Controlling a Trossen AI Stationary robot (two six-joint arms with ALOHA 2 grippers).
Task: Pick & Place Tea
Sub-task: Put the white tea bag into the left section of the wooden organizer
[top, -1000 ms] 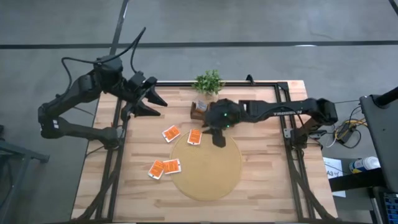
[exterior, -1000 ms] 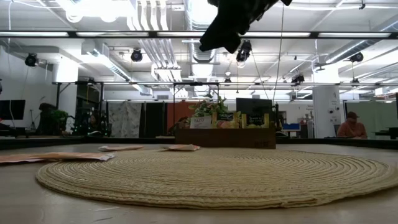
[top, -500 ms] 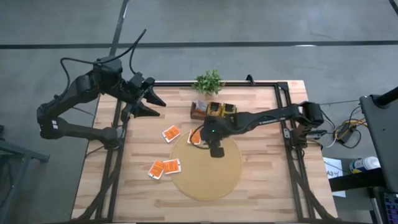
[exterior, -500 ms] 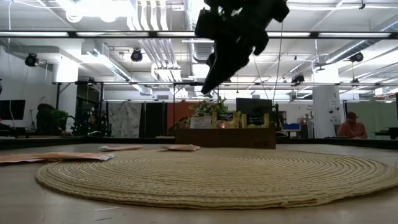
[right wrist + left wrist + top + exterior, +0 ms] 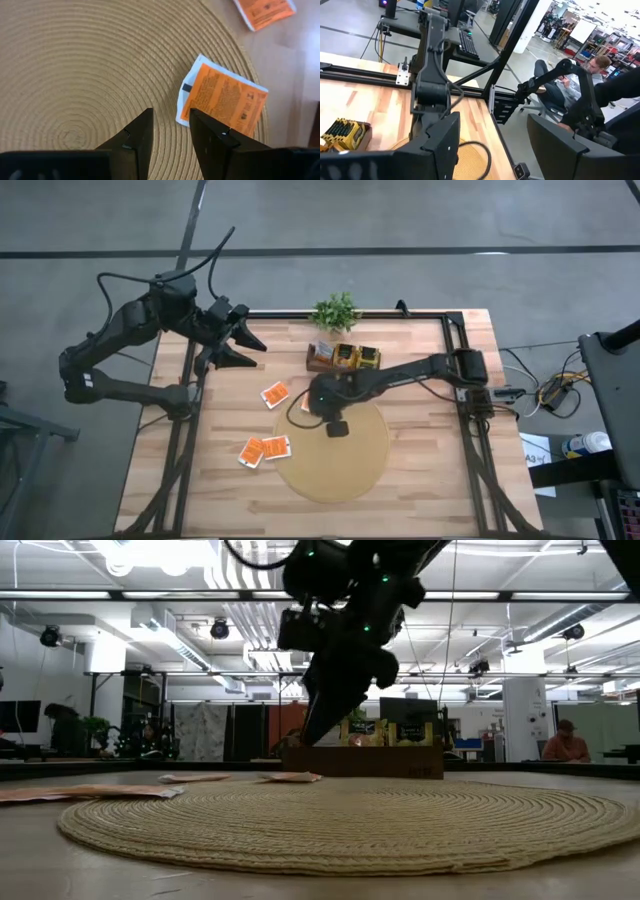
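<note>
Your right hand, part open and empty, hovers beside the orange packet: light, thin, floppy, so pinch its white edge.

No word or number can be read with certainty. The flat orange-red square tea packet with white edging, lying on the edge of the round tan woven mat, carries rows of fine dark print (too small to make out). The yellow packets in the brown wooden box show dark marks, likewise illegible.
</note>
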